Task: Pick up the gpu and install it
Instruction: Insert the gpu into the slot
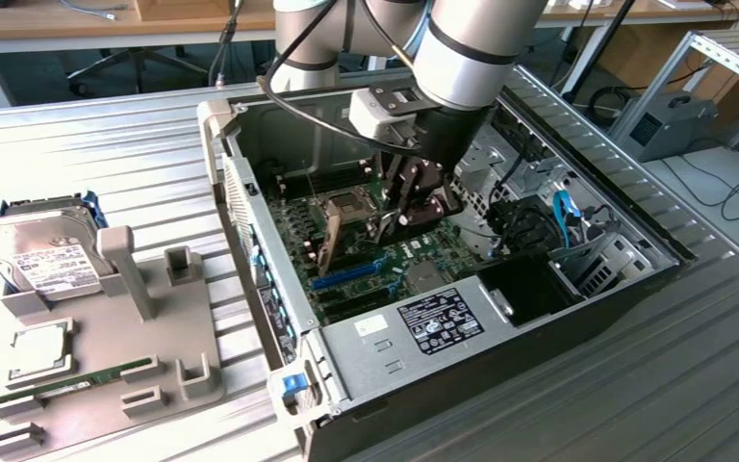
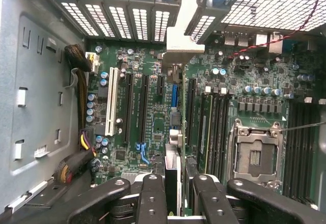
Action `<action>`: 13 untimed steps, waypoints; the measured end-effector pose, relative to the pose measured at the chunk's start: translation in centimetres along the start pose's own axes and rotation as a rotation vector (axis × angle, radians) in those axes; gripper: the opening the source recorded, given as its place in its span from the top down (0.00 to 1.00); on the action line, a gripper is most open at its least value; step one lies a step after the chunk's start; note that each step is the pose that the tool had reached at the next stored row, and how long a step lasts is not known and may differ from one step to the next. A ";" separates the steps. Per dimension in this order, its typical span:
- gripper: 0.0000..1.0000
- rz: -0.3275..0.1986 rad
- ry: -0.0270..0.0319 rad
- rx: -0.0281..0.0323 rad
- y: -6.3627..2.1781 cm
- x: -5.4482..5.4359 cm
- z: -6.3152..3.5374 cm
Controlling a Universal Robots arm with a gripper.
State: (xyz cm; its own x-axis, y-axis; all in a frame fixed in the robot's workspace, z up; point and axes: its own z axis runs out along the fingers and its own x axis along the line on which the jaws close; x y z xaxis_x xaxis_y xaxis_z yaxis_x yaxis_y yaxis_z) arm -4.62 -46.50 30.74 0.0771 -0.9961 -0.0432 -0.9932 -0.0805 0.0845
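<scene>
Pincer (image 2: 175,193) clamped on gpu (image 2: 173,107), edge-on.

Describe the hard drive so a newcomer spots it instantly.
At the exterior view's left of the open PC case lies a grey parts tray. The hard drive stands at its far end: silver, white label, blue frame, unlike the small square CPU and thin green RAM stick.

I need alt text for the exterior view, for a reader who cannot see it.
A robot arm's gripper holds the gpu upright, low inside an open computer case, just above the motherboard. On the exterior view's left, a grey parts tray holds a hard drive and a RAM stick.
</scene>
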 end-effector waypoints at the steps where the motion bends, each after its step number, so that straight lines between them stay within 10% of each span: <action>1: 0.74 0.000 0.0000 0.0000 0.00 0.0 0.03; 13: 0.74 0.000 0.0000 0.0000 0.05 0.0 0.35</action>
State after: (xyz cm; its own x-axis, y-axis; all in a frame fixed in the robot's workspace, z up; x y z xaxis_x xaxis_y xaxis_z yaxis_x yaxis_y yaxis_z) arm -4.70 -46.50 30.40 0.0771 -0.9961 -0.0432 -0.9932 -0.0806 0.0845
